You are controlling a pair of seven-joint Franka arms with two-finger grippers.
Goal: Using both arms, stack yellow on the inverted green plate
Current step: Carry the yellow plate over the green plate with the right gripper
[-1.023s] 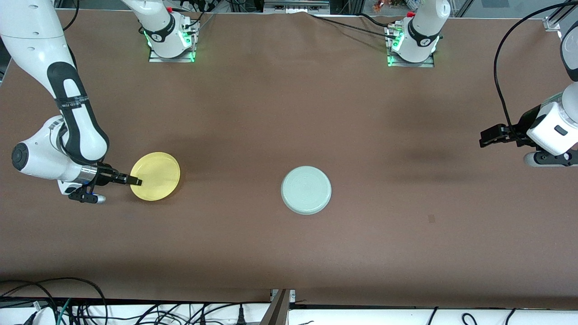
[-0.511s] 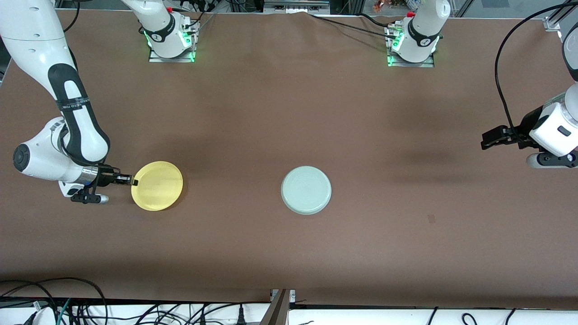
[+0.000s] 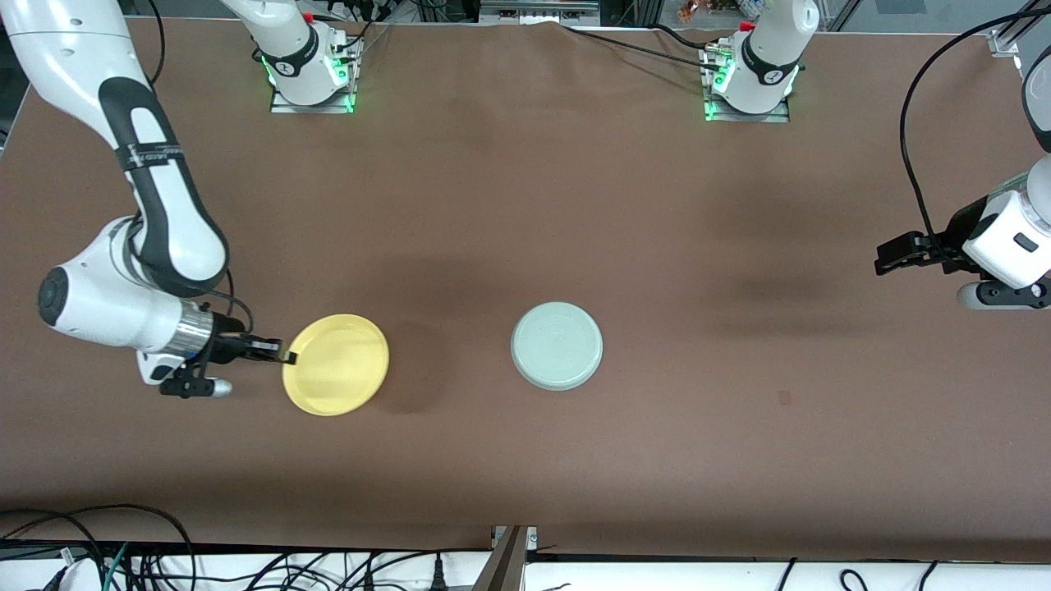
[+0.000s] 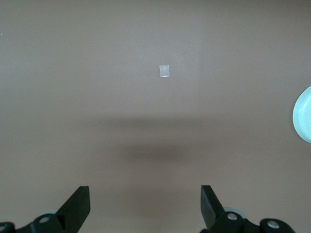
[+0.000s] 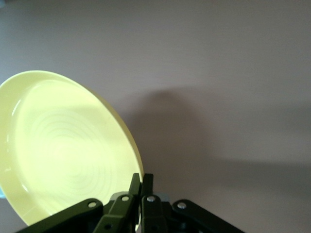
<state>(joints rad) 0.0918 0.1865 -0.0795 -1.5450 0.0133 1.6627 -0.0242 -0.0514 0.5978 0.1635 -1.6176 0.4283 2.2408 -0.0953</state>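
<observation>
Right gripper (image 3: 289,356) is clamped on the rim of the yellow plate (image 3: 337,364), holding it up off the brown desk (image 3: 525,205) toward the right arm's end. The green plate (image 3: 557,345) sits upside down mid-desk, well apart, with bare surface all round. Left gripper (image 3: 880,261) waits over its own end, fingers spread wide, holding nothing.

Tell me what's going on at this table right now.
The right gripper is shut on the rim of the yellow plate and holds it in the air over the table, toward the right arm's end. The green plate lies upside down near the middle of the table, with nothing on it yet. The left gripper waits open above the left arm's end of the table, holding nothing.
</observation>
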